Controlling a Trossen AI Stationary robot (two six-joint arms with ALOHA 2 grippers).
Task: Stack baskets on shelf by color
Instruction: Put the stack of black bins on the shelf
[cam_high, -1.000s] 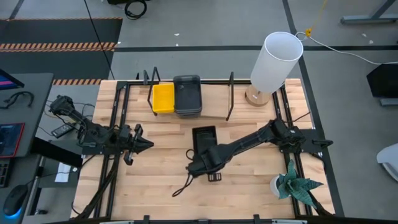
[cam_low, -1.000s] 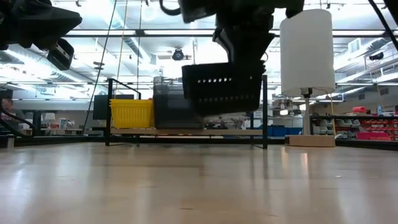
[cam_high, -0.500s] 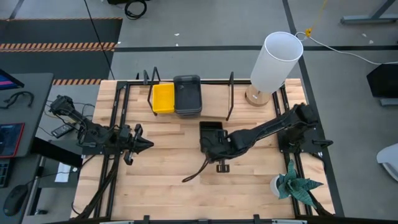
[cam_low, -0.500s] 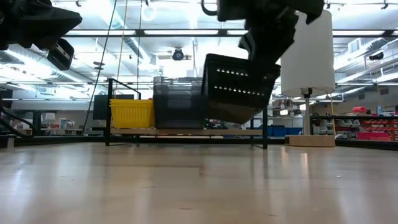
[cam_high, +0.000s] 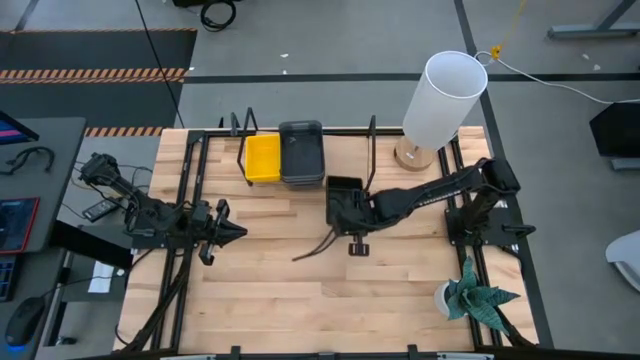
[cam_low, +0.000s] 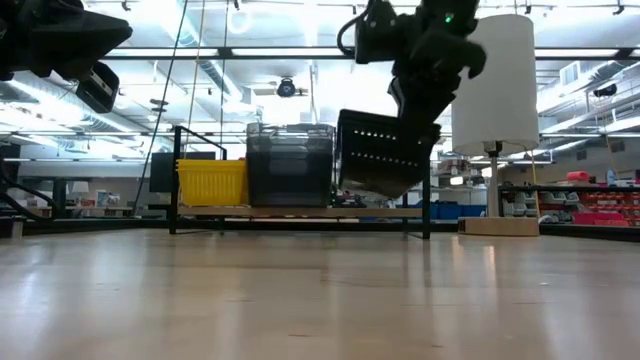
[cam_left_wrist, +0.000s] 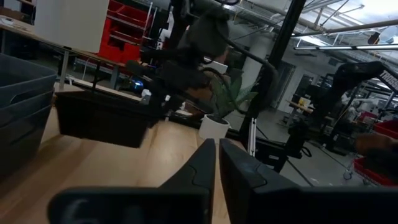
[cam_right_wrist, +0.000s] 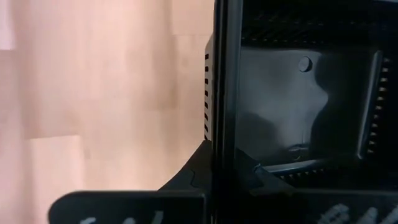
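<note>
A: Where's the black mesh basket (cam_high: 344, 199)?

B: Pinched by its wall in the right end effector (cam_high: 357, 210), tilted above the bench (cam_high: 270, 290), just right of the shelf's (cam_high: 300, 186) grey basket (cam_high: 301, 151).

A: Left end effector (cam_high: 222, 233)?

B: Closed, empty, left side.

The right arm reaches in a long line across the tabletop (cam_high: 270, 300), elbow high and wrist bent downward. Its gripper (cam_high: 352, 212) is clamped on the rim of a black basket (cam_high: 343, 197), one finger inside the wall and one outside, carrying it tilted and clear of the tabletop in the low view. The left arm waits folded at its own side, its gripper (cam_high: 225, 232) pointing inward with the fingers (cam_left_wrist: 205, 163) pressed together, well apart from the right gripper.
</note>
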